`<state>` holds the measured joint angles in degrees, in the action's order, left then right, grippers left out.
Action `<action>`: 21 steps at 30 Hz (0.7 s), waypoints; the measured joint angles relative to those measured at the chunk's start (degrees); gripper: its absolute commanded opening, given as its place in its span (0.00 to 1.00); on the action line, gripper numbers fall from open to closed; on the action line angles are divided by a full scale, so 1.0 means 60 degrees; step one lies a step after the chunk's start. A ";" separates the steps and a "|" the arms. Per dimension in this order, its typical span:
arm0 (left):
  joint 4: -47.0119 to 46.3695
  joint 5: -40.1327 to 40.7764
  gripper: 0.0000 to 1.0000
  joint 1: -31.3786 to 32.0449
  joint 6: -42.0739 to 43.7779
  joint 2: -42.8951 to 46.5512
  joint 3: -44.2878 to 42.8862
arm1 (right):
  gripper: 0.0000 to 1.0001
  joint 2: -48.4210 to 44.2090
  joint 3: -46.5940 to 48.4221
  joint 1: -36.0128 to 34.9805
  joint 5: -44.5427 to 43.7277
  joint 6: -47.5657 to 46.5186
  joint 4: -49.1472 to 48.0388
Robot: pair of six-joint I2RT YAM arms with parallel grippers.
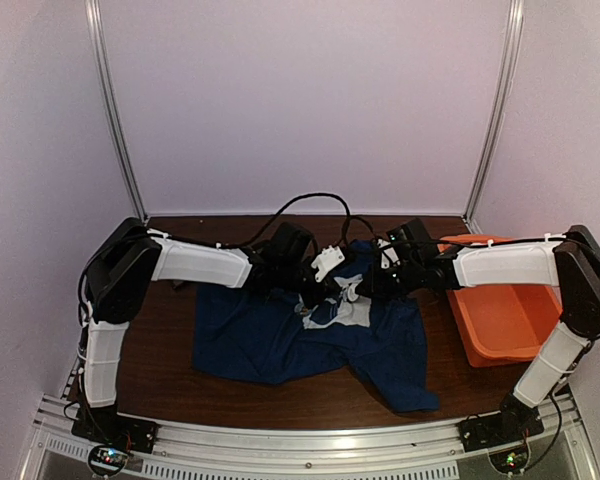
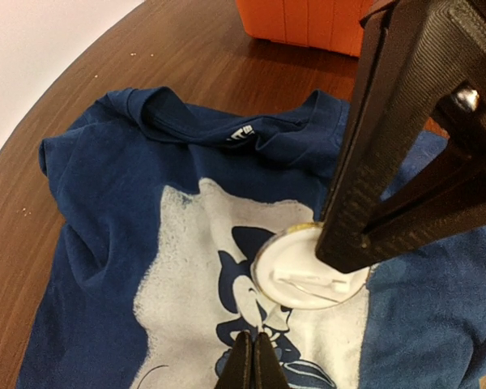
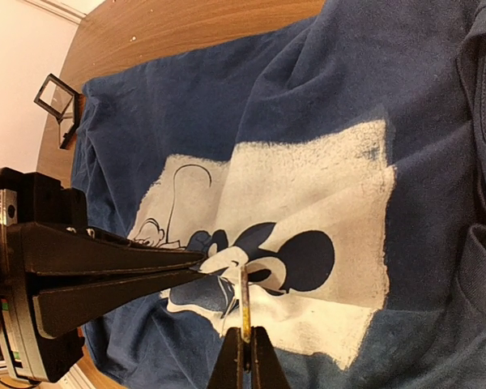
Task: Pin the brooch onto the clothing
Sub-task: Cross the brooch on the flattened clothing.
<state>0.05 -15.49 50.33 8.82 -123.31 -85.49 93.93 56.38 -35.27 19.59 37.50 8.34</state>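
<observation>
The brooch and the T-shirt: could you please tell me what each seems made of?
The brooch looks like a white plastic back with a thin wire pin and shiny rim. The T-shirt is soft matte fabric, likely cotton, given its wrinkles.

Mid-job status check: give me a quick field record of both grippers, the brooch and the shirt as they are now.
left gripper: shut, pinching T-shirt fabric at the white print
right gripper: shut on the brooch, held on edge
brooch position: over the print, right beside the pinched fold, pin side facing the left wrist camera
pin through fabric: cannot tell
T-shirt: spread on the table, print up
orange tub: right of the shirt
</observation>
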 measured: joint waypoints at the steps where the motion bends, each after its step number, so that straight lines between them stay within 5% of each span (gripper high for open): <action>1: 0.0004 0.0000 0.00 0.0000 0.0000 0.0000 0.0000 | 0.00 0.0007 0.0000 0.0000 0.0004 0.0000 -0.0004; 21: -0.0011 -0.0004 0.00 0.0000 -0.0036 0.0000 0.0018 | 0.00 0.0109 0.0000 0.0000 0.0091 0.0036 -0.0040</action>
<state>-0.01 -15.51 50.33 8.60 -123.31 -85.38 94.59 56.38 -35.27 20.14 37.71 8.10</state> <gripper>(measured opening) 0.007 0.006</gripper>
